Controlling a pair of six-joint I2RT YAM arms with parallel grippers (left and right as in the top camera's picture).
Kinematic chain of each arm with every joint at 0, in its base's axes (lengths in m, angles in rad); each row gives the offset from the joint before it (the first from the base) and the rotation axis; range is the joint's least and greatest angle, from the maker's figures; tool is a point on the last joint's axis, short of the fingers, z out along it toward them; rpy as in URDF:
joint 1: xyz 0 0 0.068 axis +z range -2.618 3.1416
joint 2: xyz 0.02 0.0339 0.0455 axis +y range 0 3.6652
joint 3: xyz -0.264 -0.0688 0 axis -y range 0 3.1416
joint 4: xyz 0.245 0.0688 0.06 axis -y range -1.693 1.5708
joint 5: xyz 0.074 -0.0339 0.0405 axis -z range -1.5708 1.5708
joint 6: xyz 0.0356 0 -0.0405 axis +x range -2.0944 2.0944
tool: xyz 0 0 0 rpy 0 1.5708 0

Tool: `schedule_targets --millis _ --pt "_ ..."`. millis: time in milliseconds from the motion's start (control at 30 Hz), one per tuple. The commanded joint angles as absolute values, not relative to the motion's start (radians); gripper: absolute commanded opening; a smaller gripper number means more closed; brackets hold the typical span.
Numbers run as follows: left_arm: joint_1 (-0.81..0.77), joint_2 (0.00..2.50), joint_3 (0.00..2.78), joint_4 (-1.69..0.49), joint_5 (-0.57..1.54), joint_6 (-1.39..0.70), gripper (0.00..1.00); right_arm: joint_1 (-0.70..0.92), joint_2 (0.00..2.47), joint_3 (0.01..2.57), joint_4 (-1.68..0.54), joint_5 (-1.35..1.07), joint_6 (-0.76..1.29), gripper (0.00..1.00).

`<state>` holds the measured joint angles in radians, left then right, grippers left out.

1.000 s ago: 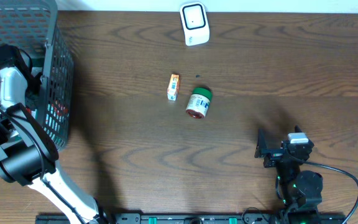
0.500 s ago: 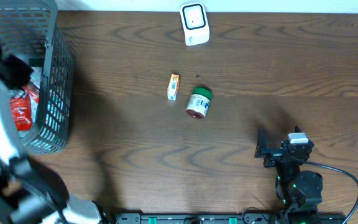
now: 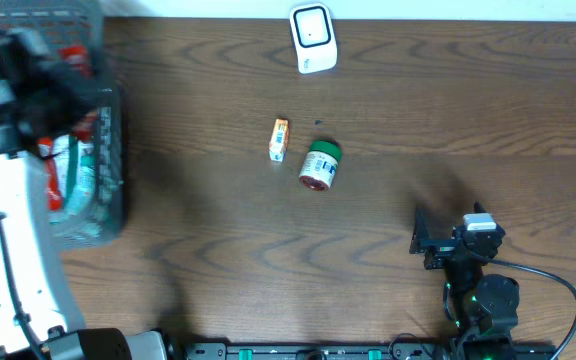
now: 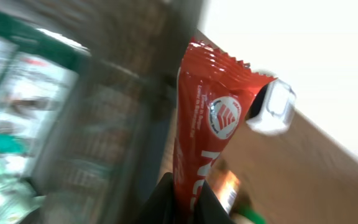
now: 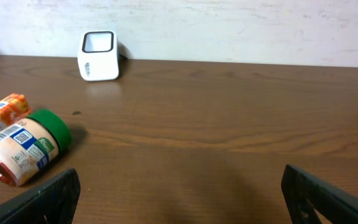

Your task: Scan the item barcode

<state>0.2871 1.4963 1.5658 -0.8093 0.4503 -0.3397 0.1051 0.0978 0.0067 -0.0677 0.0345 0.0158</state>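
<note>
My left gripper (image 4: 182,199) is shut on the lower end of a red snack packet (image 4: 207,130), which stands upright between the fingers with its white logo facing the camera. No barcode shows on that face. From overhead, the packet (image 3: 75,58) and the left gripper (image 3: 56,82) hang above the back of the grey basket (image 3: 110,200). The white scanner (image 3: 313,38) stands at the table's far edge, also visible behind the packet as a scanner (image 4: 272,109). My right gripper (image 3: 420,243) rests open and holds nothing at the front right, far from the scanner (image 5: 98,55).
A small orange box (image 3: 280,138) and a green-lidded jar (image 3: 320,165) lie on their sides mid-table, left of the right gripper (image 5: 179,193). The basket holds more packets. The left wrist view is motion-blurred.
The left arm has risen out of the basket with the red packet in its grip and swung toward the back. The right arm has not moved.
</note>
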Motion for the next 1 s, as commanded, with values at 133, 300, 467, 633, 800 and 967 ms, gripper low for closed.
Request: schedule_targets --millis 133,300,467,633,800,967 --pt "-0.088 1.568 1.52 -0.798 0.353 -0.341 0.09 0.1 0.097 0.006 -0.071 0.043 0.029 0.99" --pt "-0.174 1.557 1.521 -0.797 0.039 -0.341 0.09 0.1 0.097 0.006 -0.071 0.043 0.029 0.99" --pt "-0.105 1.51 1.523 -0.797 0.017 -0.331 0.09 0.1 0.097 0.006 -0.071 0.043 0.029 0.99" --pt "-0.042 1.488 1.523 -0.8 0.017 -0.231 0.09 0.1 0.097 0.006 -0.071 0.043 0.029 0.99" --pt "0.006 1.485 1.554 -0.791 -0.014 -0.138 0.1 0.1 0.097 0.006 -0.071 0.043 0.029 0.99" --pt "0.031 1.466 1.633 -0.766 -0.076 -0.118 0.12 0.1 0.097 0.006 -0.071 0.043 0.029 0.99"
